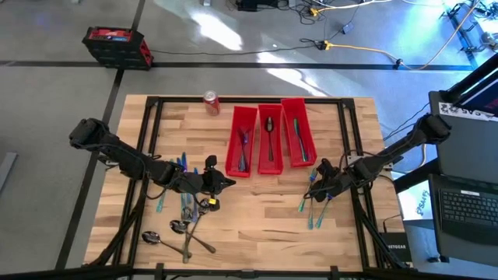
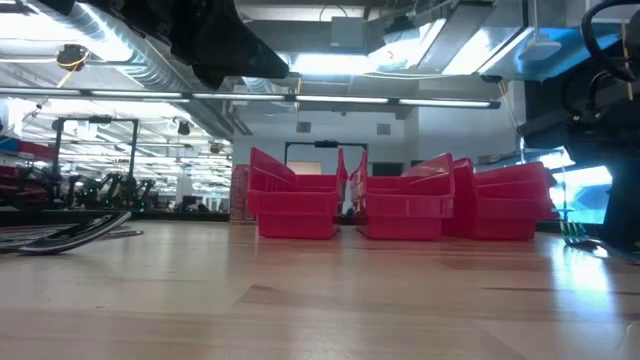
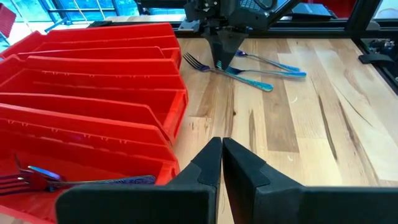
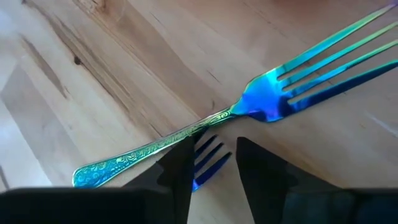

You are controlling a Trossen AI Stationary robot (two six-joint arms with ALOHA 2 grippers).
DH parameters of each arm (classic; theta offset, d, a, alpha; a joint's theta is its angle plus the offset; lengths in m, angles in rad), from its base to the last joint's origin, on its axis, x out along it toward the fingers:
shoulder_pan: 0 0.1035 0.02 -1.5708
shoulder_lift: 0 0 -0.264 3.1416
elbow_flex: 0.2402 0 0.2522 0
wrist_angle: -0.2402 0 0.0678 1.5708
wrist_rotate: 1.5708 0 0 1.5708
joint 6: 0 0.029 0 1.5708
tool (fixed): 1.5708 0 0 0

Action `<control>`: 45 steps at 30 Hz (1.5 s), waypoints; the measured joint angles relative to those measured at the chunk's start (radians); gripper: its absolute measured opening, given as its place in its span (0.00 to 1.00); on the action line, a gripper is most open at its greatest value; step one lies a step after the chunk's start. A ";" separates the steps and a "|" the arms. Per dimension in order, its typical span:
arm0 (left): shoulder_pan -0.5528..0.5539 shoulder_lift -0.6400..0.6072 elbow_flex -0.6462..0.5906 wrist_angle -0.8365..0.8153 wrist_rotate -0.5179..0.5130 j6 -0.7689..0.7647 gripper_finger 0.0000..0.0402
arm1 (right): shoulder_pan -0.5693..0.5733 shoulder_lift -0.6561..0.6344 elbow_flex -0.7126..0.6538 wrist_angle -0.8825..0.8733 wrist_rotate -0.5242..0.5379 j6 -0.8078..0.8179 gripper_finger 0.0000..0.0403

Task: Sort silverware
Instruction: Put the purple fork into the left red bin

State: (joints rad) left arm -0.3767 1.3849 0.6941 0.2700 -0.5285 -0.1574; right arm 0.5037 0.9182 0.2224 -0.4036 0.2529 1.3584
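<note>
- A teal fork [image 4: 249, 112] lies flat just ahead of the right claw [image 4: 214, 165], whose fingers stand apart, holding nothing.
- The left claw [image 3: 222, 163] is shut, empty, above the wooden table [image 1: 257, 210].
- Red bins [image 1: 269, 138] stand beyond.

No text, brand, number or sign can be read in these views except the brand NETGEAR on the black box at the bottom right of the high view. The red soda can [image 1: 211, 102] shows markings too small to make out, and the red bins [image 1: 269, 138] bear none.

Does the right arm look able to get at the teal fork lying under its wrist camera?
Probably yes. The right gripper is right over the teal fork, fingers apart with the tines of a second fork between them, and nothing covering the teal one.
</note>
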 joint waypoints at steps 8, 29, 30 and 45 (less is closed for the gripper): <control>0.000 0.000 0.000 0.000 0.000 0.000 0.00 | 0.000 0.010 -0.002 0.014 0.010 -0.007 0.16; 0.000 0.000 0.000 0.000 0.000 0.000 0.00 | 0.000 0.011 -0.004 0.118 -0.041 -0.069 0.00; 0.000 0.000 0.000 -0.001 0.000 0.000 0.00 | 0.000 0.010 -0.004 0.117 -0.046 -0.057 0.00; 0.000 0.000 0.000 -0.001 0.000 0.000 0.00 | 0.000 0.009 0.101 0.084 -0.043 -0.085 0.00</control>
State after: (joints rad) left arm -0.3771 1.3849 0.6941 0.2687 -0.5285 -0.1571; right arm 0.5034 0.9268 0.3230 -0.3198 0.2097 1.2736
